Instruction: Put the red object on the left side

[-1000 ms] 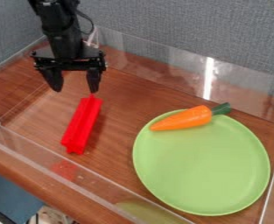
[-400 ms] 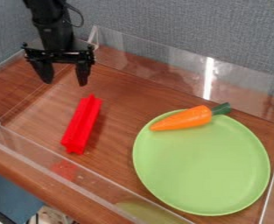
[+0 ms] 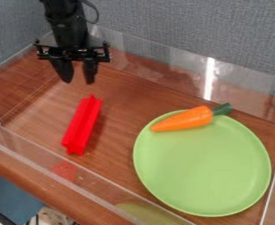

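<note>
Taking the green plate (image 3: 202,176) as my landmark, I go from left to right.

The red block (image 3: 82,126) lies flat on the wooden table (image 3: 133,92), to the left of the plate and apart from it. It is long and narrow, one end nearer the back wall, the other nearer the front edge. It looks like hard plastic, so I expect it to be light and stiff, and unlikely to dent or bend under a firm squeeze. Its smooth faces may be slippery, so I would want my tips square to its long sides. The best hold is across the narrow width, near the middle of its length; taken by one end, it could swing or tip in my grip.

My pincer (image 3: 77,72) is beyond the block's far end, farther back than the plate and to its left. Its two fingers stand apart with nothing between them, and they are not touching the block.

On the plate, toward its back rim, lies the carrot (image 3: 184,119), rounder and likelier to roll; it isn't what I am after, and my grip should leave it alone.
</note>
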